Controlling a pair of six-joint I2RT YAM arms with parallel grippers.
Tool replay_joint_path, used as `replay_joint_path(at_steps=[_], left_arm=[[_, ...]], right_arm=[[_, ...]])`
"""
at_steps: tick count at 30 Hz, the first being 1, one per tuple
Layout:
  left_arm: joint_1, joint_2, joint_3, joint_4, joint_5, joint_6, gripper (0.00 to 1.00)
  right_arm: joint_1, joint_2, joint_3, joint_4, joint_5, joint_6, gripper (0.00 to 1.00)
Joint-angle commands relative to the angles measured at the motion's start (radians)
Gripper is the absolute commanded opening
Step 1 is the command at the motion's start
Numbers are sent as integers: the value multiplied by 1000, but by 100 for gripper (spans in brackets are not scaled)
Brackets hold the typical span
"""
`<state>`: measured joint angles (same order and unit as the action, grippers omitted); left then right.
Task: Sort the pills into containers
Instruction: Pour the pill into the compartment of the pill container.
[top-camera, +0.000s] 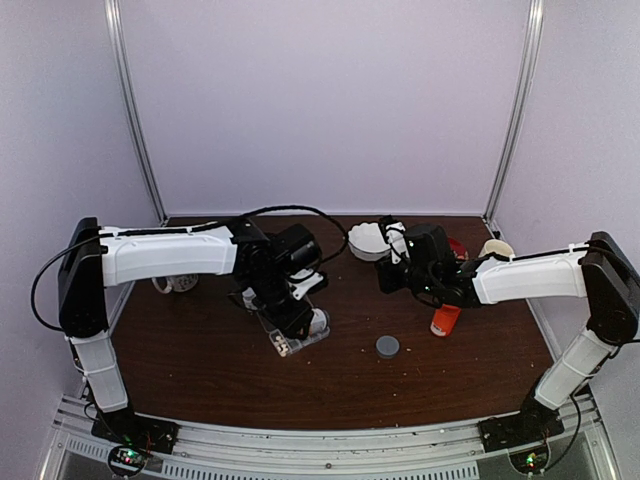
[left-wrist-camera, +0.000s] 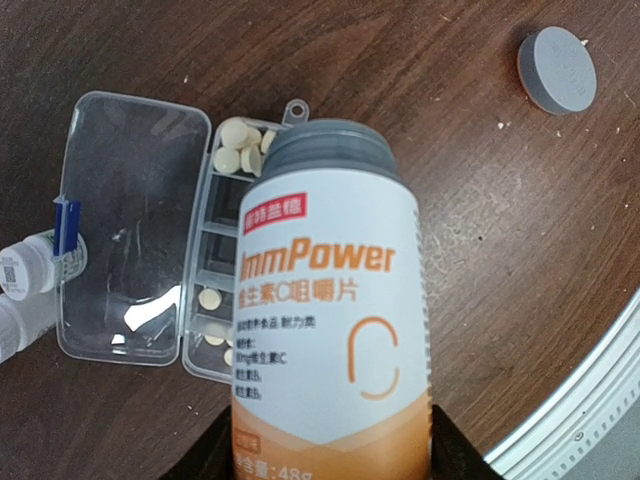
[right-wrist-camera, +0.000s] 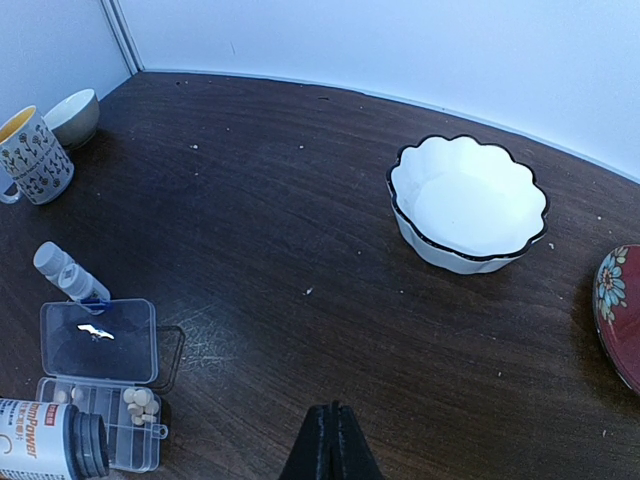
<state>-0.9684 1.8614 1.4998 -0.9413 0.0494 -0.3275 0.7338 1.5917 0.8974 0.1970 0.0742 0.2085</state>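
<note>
Left gripper grasps ImmPower bottle, mouth over open pill organizer with pills inside, grey cap well apart; right gripper clenched, empty, over bare tabletop near white bowl.

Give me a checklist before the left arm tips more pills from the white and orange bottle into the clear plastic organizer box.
1. Clear plastic organizer box lid swung open: ok.
2. White and orange bottle uncapped, round grey cap lying apart on the dark wooden table: ok.
3. Left gripper closed on the bottle: ok.
4. Bottle mouth over one compartment: cannot tell, the neck hides it.
5. Small pale round pills lying inside compartments: ok.
6. Right gripper shut, empty, away from the box: ok.
</note>
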Motion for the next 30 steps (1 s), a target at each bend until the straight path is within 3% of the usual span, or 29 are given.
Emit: replay_joint_path(at_steps=[1, 11, 23, 26, 30], left_arm=[[0, -3, 6, 36, -22, -4, 0], [7, 28, 40, -5, 1, -4, 0], [15, 21, 9, 60, -7, 3, 0], [20, 41, 39, 2, -20, -6, 0], [18, 0, 3, 61, -11, -5, 0]], right_arm=[[4, 8, 29, -3, -3, -6, 0], [4, 5, 26, -2, -2, -8, 0], [4, 7, 29, -5, -2, -9, 0], [4, 7, 28, -6, 2, -9, 0], [4, 8, 30, -7, -2, -9, 0]])
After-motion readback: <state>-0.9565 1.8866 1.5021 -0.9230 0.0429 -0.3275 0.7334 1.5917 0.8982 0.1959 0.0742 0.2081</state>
